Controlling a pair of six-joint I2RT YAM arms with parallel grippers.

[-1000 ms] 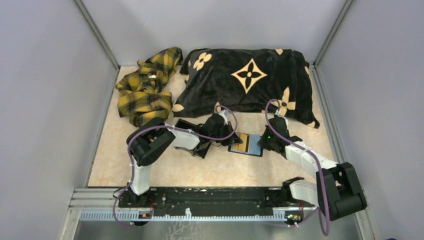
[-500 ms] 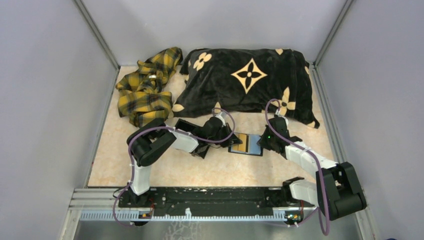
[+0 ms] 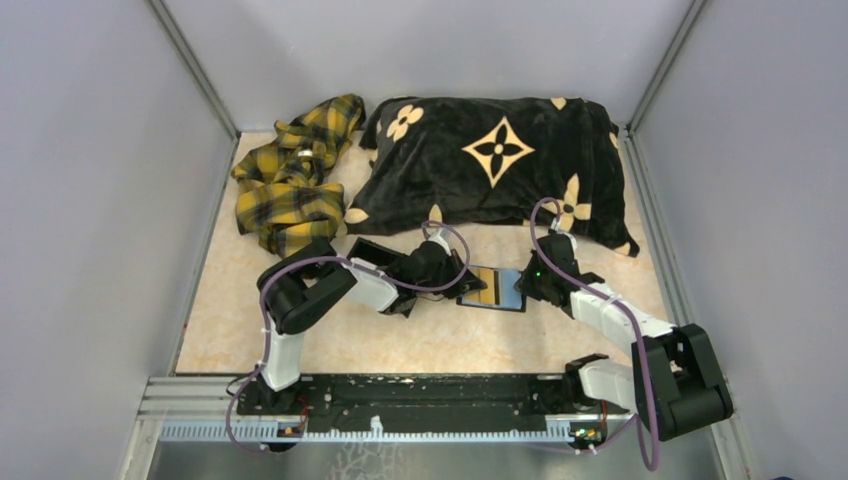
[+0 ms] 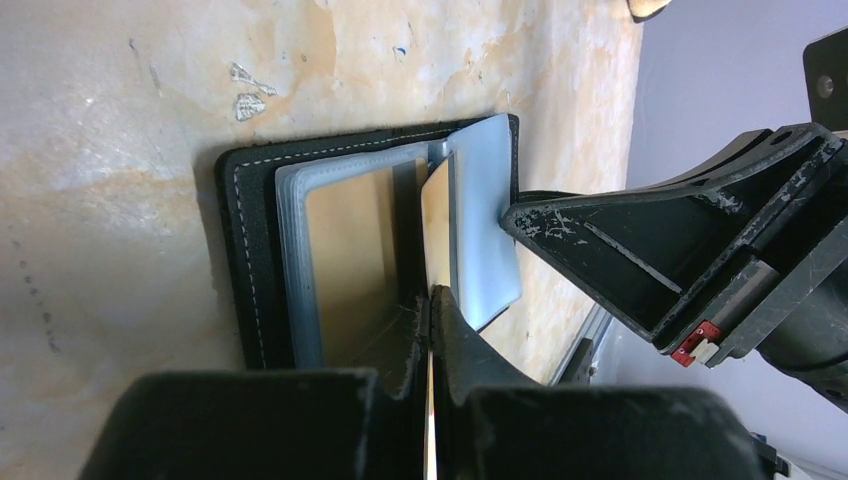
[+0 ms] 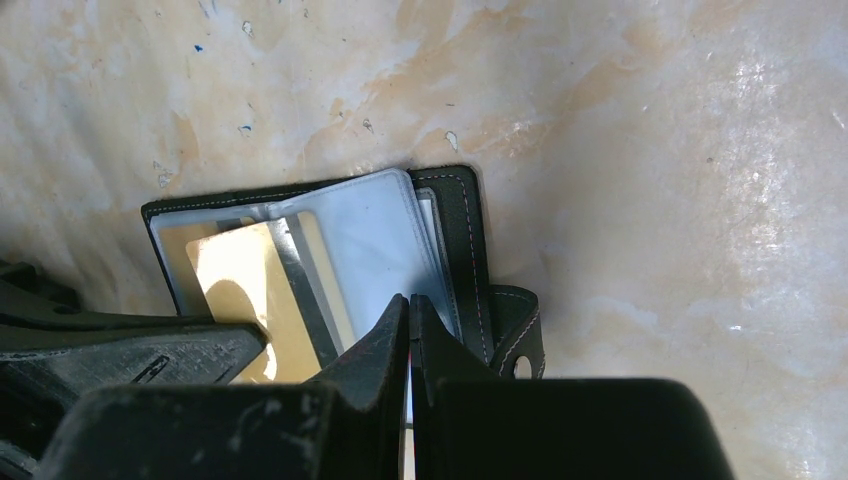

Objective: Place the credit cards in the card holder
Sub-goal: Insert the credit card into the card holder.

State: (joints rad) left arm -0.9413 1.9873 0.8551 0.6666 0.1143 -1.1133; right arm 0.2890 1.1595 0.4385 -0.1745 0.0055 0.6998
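Note:
The black card holder (image 3: 492,290) lies open on the table between my grippers, its bluish-clear sleeves up. My left gripper (image 3: 453,283) is shut on a gold credit card (image 4: 436,225), held edge-on, with its far end between the holder's sleeves (image 4: 485,230). In the right wrist view the card (image 5: 250,290) shows gold with a dark stripe, partly under a sleeve. My right gripper (image 3: 522,287) is shut on the edge of a bluish sleeve (image 5: 375,250) of the holder (image 5: 465,240), its fingertips (image 5: 409,298) pinching it. The left gripper's fingertips (image 4: 431,295) are pressed on the card.
A black pillow with tan flower marks (image 3: 490,160) lies at the back. A yellow plaid cloth (image 3: 290,180) is at the back left. A black tray (image 3: 362,250) sits partly under my left arm. Grey walls close in both sides.
My left wrist has shifted slightly toward the near left. The holder and the right arm have stayed where they were.

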